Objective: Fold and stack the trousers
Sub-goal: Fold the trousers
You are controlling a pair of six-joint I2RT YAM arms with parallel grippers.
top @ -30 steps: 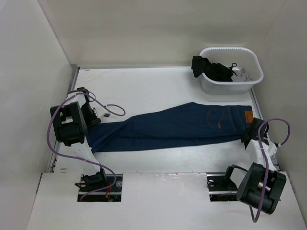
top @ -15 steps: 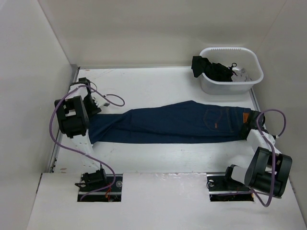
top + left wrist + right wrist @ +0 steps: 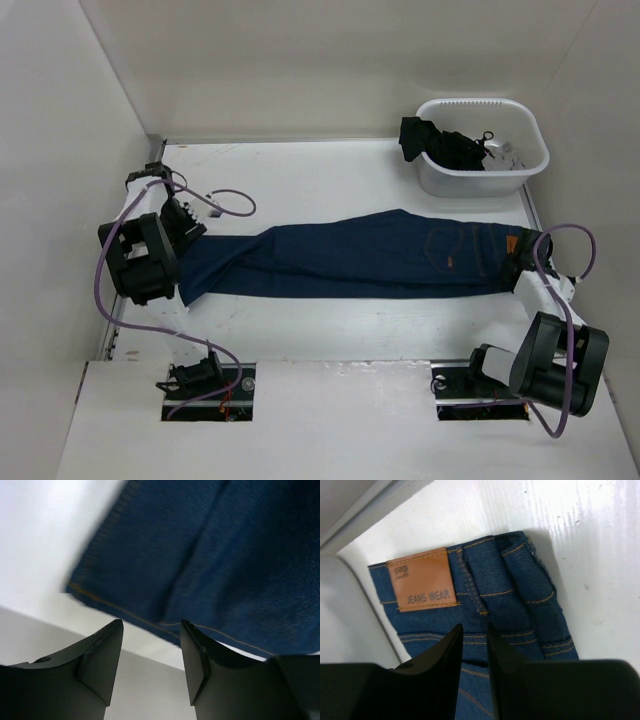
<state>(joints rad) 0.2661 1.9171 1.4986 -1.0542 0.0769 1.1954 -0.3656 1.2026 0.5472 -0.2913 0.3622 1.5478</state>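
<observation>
Top external view: I have the trousers point(image 3: 370, 260) stretched flat across the middle of the tabletop point(image 3: 330, 190), waistband to the right, leg hems to the left, the two legs lying together as one long dark-blue strip. The left end effector point(image 3: 190, 225) sits at the hems and the right end effector point(image 3: 522, 262) at the waistband, beside the tan patch point(image 3: 513, 245). On the left wrist camera the left end effector's point(image 3: 151, 625) fingers stand spread, the orange-stitched hem just past their tips and nothing between them. On the right wrist camera the right end effector point(image 3: 475, 627) points down over the waistband near the patch point(image 3: 422, 580), its fingers drawn close with only a narrow slit between; denim shows through that slit, but I cannot tell whether it is pinched. At the far right corner a white tub point(image 3: 470, 185) holds a black garment point(image 3: 450, 148), close behind the waistband end of the trousers.
</observation>
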